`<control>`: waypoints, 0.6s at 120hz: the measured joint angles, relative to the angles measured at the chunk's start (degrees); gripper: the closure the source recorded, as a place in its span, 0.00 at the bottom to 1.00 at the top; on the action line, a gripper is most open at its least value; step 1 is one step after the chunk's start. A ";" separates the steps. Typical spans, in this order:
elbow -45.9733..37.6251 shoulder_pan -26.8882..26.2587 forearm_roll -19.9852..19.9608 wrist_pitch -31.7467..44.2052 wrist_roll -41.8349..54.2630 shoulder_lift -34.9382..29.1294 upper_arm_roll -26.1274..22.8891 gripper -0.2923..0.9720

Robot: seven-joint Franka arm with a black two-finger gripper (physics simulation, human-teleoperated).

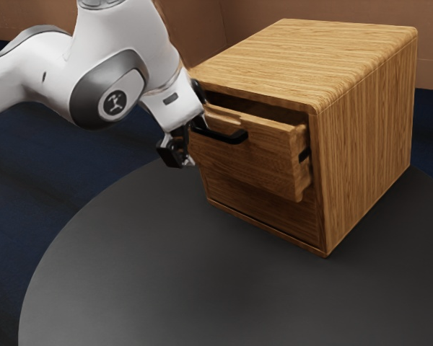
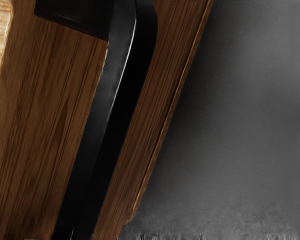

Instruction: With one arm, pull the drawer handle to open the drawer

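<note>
One drawer [image 1: 254, 160] partway out — its inside hidden.

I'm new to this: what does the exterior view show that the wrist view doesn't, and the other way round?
Exterior view: the white arm, its gripper at one end of the black handle, the whole wooden cabinet, and the drawer pulled partway out. Wrist view: the handle's glossy sheen and the drawer's wood grain up close. Both: handle, drawer, dark table.
</note>
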 joint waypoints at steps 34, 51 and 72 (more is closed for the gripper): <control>-26.21 -0.42 -2.16 0.14 -0.15 -29.18 5.90 0.30; -31.76 -0.41 -5.21 -2.07 -1.26 -38.94 7.19 0.27; -21.00 -0.80 -15.92 -19.50 -11.48 -40.58 6.64 0.25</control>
